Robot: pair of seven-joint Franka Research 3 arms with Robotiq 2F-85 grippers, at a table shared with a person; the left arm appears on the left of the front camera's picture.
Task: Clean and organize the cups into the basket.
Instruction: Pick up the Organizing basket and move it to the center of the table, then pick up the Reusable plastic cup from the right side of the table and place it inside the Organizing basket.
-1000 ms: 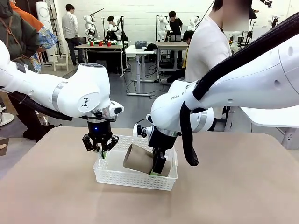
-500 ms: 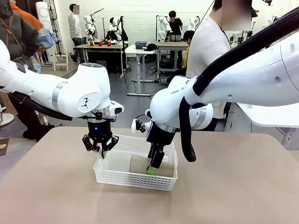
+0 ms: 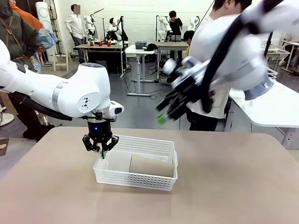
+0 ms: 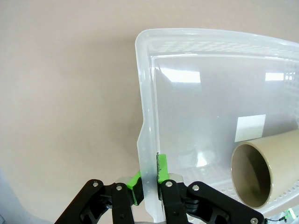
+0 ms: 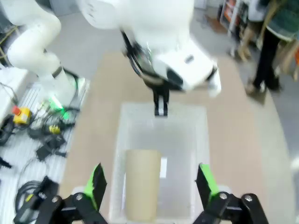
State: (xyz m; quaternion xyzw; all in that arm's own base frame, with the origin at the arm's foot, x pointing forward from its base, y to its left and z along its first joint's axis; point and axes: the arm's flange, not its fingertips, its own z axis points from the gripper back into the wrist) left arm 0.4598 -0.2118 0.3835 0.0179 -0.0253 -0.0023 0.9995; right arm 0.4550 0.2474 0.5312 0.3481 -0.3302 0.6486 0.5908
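- The left gripper (image 4: 148, 181) was clamped on the left-end wall of the basket (image 3: 135, 179).
- A tan cup (image 3: 152, 165) lay on its side inside it, lower centre of the front view, mouth toward that gripper.
- The right gripper (image 5: 150, 181) hung above the cup, jaws spread wide and empty.

A tan cup (image 3: 150, 166) lies on its side, mouth leftward, in the right half of the white mesh basket (image 3: 135, 180) on the tabletop (image 3: 233, 186).
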